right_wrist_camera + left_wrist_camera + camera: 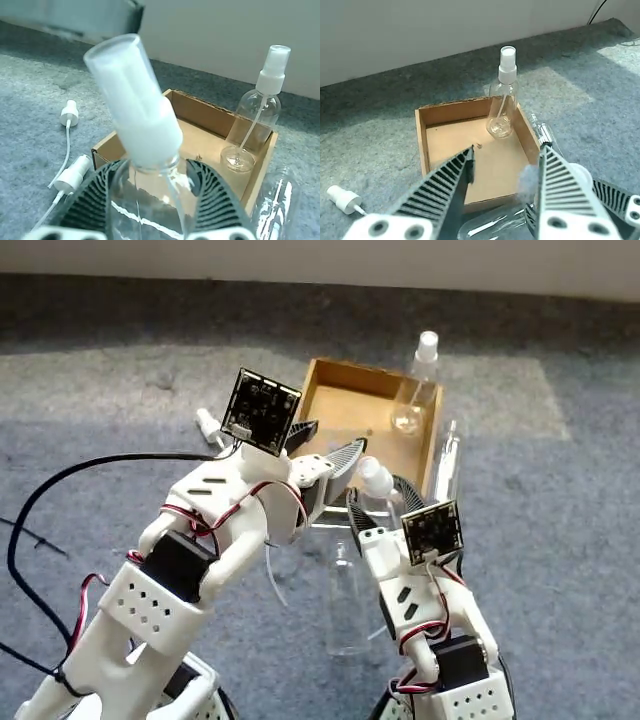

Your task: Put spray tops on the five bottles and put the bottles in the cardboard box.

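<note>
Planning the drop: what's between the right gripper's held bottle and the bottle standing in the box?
Just bare floor of the cardboard box between the held bottle and the standing bottle; right wrist view.

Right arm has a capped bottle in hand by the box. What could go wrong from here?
1. The open left gripper sits right beside the top of the held bottle; a bump could shift it in the right gripper.
2. A standing bottle fills one corner of the box; lowering the next beside it may topple it.
</note>
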{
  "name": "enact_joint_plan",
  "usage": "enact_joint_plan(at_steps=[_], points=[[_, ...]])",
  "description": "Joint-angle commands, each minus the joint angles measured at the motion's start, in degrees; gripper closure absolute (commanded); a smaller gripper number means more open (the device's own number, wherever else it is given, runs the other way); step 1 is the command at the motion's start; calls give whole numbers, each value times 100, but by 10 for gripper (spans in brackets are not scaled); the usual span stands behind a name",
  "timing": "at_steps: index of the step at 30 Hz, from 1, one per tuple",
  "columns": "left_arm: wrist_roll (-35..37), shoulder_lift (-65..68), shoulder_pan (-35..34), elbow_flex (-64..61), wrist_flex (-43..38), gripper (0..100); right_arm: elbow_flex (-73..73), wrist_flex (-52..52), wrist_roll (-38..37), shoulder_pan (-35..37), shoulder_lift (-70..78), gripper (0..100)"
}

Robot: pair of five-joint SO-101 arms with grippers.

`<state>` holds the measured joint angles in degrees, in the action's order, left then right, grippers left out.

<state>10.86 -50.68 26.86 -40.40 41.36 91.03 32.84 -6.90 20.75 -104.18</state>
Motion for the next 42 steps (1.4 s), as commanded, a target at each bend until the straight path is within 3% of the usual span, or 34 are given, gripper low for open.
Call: enact_joint_plan(at_steps=[1, 9, 21, 33, 42], points=[[-53, -84, 84, -101, -360, 797, -75, 22, 35, -57, -84, 993], [-607, -136, 382, -40, -510, 797, -57, 22, 35, -57, -84, 993], [-633, -119, 356, -338, -492, 797, -57, 22, 35, -57, -84, 993], [-633, -127, 242, 743, -167, 797, -48, 22, 35, -48, -84, 993], [-633, -92, 488, 286, -167, 797, -48, 22, 35, -48, -84, 993]])
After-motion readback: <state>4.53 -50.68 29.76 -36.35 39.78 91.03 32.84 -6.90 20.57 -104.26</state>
